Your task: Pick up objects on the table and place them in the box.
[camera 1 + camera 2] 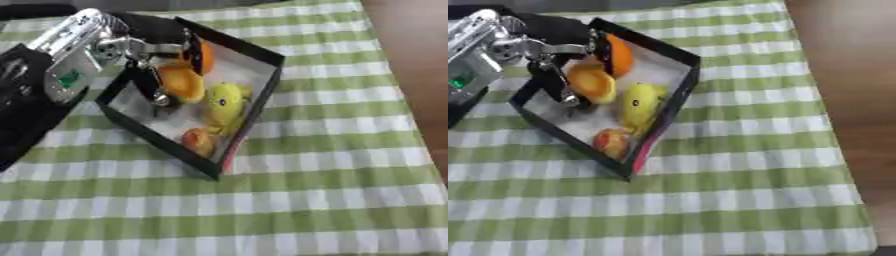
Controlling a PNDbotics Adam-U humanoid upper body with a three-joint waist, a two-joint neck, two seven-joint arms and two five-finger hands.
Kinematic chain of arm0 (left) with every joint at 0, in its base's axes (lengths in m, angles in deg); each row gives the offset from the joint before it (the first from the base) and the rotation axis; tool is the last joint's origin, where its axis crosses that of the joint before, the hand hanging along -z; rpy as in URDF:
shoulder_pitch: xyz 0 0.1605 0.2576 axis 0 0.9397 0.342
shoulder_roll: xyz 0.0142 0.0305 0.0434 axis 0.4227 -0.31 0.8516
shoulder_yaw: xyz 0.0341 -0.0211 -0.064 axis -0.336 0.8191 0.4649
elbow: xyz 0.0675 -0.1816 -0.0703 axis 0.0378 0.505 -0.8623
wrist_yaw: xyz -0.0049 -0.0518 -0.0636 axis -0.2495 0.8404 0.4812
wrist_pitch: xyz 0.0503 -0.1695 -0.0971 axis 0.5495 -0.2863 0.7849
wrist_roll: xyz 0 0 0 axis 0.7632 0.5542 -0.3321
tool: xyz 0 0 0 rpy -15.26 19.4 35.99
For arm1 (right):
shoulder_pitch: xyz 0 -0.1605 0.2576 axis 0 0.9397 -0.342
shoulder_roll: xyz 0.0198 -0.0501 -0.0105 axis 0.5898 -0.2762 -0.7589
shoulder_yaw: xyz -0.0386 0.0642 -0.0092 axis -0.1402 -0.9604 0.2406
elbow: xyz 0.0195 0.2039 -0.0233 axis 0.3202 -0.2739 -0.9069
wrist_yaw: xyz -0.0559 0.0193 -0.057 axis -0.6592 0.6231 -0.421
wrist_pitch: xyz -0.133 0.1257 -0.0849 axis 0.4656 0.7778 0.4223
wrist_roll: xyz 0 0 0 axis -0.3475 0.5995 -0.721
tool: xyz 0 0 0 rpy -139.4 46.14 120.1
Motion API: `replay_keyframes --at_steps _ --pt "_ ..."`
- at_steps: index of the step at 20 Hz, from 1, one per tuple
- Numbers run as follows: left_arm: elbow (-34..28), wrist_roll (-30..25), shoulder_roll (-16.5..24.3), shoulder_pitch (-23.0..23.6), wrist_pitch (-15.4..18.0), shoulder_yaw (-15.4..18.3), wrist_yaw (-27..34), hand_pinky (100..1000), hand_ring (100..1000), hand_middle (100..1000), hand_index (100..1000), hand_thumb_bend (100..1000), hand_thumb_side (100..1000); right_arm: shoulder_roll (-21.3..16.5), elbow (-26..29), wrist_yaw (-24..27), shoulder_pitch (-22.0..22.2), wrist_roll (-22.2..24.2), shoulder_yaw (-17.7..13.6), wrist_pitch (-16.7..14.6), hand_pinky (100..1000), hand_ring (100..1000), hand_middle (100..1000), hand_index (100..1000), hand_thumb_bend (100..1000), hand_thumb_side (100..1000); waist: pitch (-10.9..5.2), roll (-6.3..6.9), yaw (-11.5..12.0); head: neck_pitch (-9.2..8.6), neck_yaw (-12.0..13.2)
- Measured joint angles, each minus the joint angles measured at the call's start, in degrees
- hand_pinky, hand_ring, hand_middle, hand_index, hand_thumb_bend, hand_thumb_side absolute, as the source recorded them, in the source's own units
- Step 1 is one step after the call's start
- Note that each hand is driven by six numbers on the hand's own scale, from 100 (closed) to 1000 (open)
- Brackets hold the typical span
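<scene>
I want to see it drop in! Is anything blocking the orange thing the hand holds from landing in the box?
No. The left hand already holds the orange round object over the open black box. Beneath it the bottom looks bare; the yellow toy lies beside.

My left hand (162, 65) has slim silver and black fingers (160, 86) with rounded metallic tips. My forearm (74, 37) is a ribbed silver cylinder on a silver housing that bears a small green marking (70, 78). Black casing follows below.
</scene>
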Motion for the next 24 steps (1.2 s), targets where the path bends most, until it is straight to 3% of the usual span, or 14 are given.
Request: replay_keyframes --at_steps 2,3,6,7,8,10,13,15,19,24 --pt "-1.7 1.0 0.1 0.1 -0.3 1.3 -0.6 896 918 884 937 532 422 0.0 0.0 0.0 0.0 0.0 0.0 0.0 1000 769 649 813 100 449 0.00 0.00 0.1 0.02 0.0" --pt "-3.0 1.8 0.3 0.4 -0.9 2.3 -0.6 893 916 885 949 466 469 0.0 0.0 0.0 0.0 0.0 0.0 0.0 1000 769 649 813 100 448 0.00 0.00 0.1 0.02 0.0" --pt "-7.9 5.1 2.1 1.5 -4.2 5.3 0.1 893 916 885 949 466 469 0.0 0.0 0.0 0.0 0.0 0.0 0.0 1000 769 649 813 100 448 0.00 0.00 0.2 0.02 0.0" --pt "-9.2 5.8 2.5 1.7 -5.2 5.8 0.3 861 877 845 915 156 426 0.0 0.0 0.0 0.1 0.0 0.0 0.0 1000 769 649 813 100 448 0.00 0.00 0.3 0.03 0.0" --pt "-10.5 6.4 2.7 2.1 -6.1 6.3 0.7 860 874 839 902 100 406 0.0 0.0 0.0 0.2 0.0 -0.1 0.0 1000 769 649 813 100 447 -0.04 0.00 0.6 0.03 -0.1" --pt "-13.0 7.7 2.9 3.9 -7.9 7.9 1.8 860 869 827 876 100 402 0.0 0.0 0.0 1.0 -0.2 -0.5 -0.1 1000 770 650 813 100 443 -0.13 -0.02 2.1 0.06 -0.8" --pt "-16.2 10.0 3.3 8.0 -10.6 11.4 4.0 844 850 814 869 100 542 0.1 0.0 0.0 1.5 -0.7 -1.1 -0.4 1000 770 650 813 100 433 -0.29 -0.03 3.0 0.06 -1.9" --pt "-17.8 11.7 2.9 10.9 -12.4 14.2 5.7 832 836 804 861 100 586 0.4 0.0 0.0 1.6 -1.0 -1.4 -0.5 1000 770 650 813 100 436 -0.38 -0.33 3.9 0.06 -2.7" --pt "-20.7 15.1 0.3 16.5 -15.9 19.9 9.2 819 822 796 859 100 625 1.0 0.0 0.0 2.0 -1.5 -1.9 -0.7 1000 770 650 813 100 442 -0.38 -1.78 5.5 0.07 -4.1" --pt "-26.6 19.7 -3.7 24.0 -20.5 27.4 13.7 817 821 804 869 100 680 2.5 0.2 0.0 1.8 -1.8 -2.1 -0.5 1000 770 650 812 100 461 -0.38 -2.32 6.3 0.08 -5.1"
